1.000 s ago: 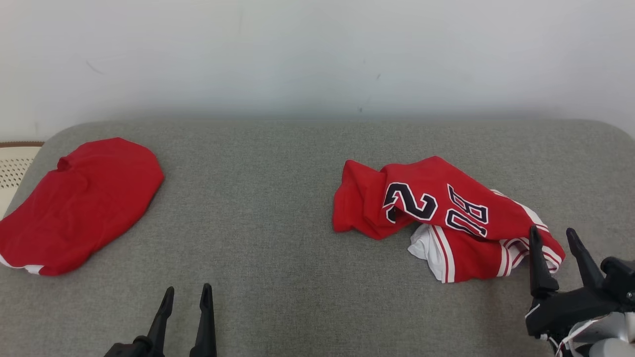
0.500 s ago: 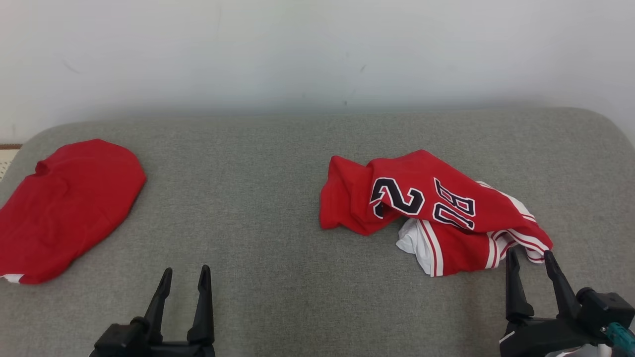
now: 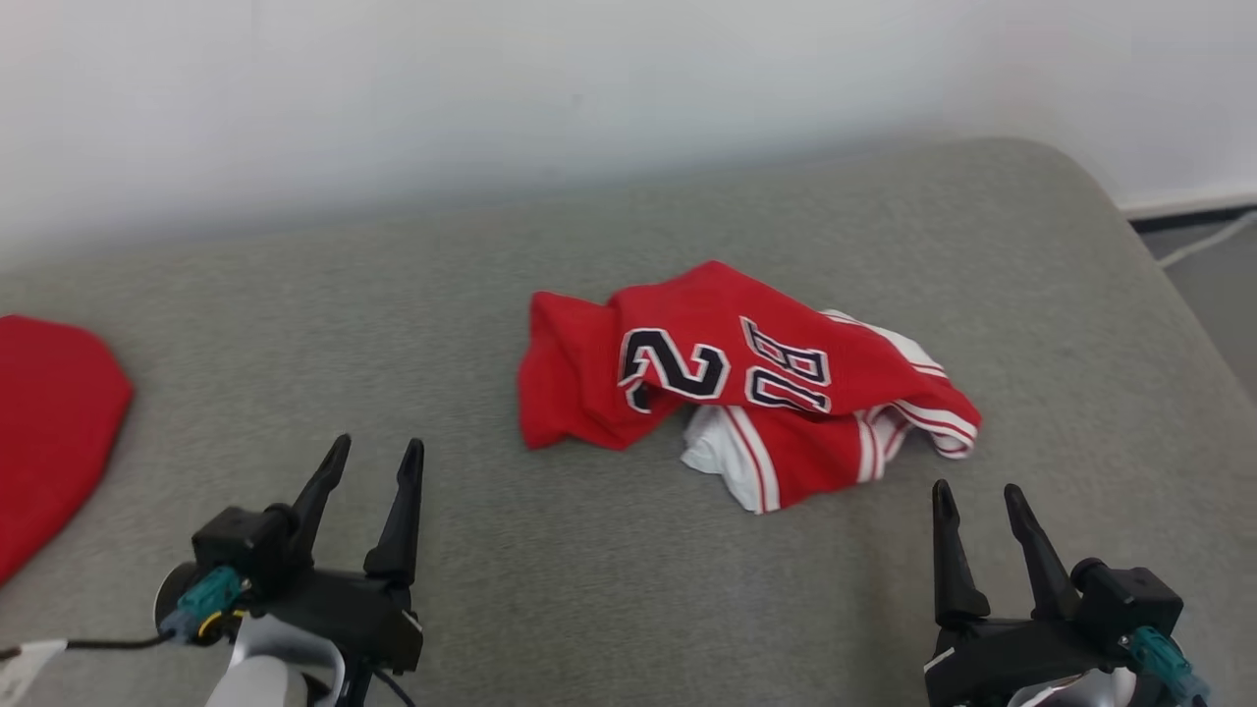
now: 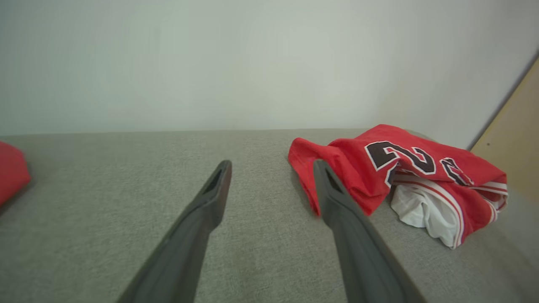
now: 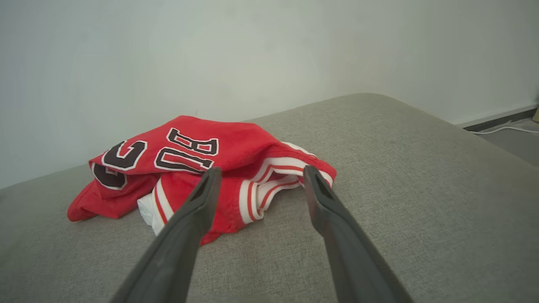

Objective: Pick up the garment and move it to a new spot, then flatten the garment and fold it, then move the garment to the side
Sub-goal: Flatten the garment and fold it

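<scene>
Garment heaped on grey, perhaps padded, surface by pale wall; left claw, right claw agape, empty

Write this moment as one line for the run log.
stage: before pickup | jersey: crumpled on grey cushion | left gripper: open, empty | right gripper: open, empty

Jersey: red, black numerals edged white, red-and-white striped trim, white inner face showing at its near edge. Crumpled in a loose heap, numerals uppermost. Lies on grey upholstered surface, right of centre.
</scene>
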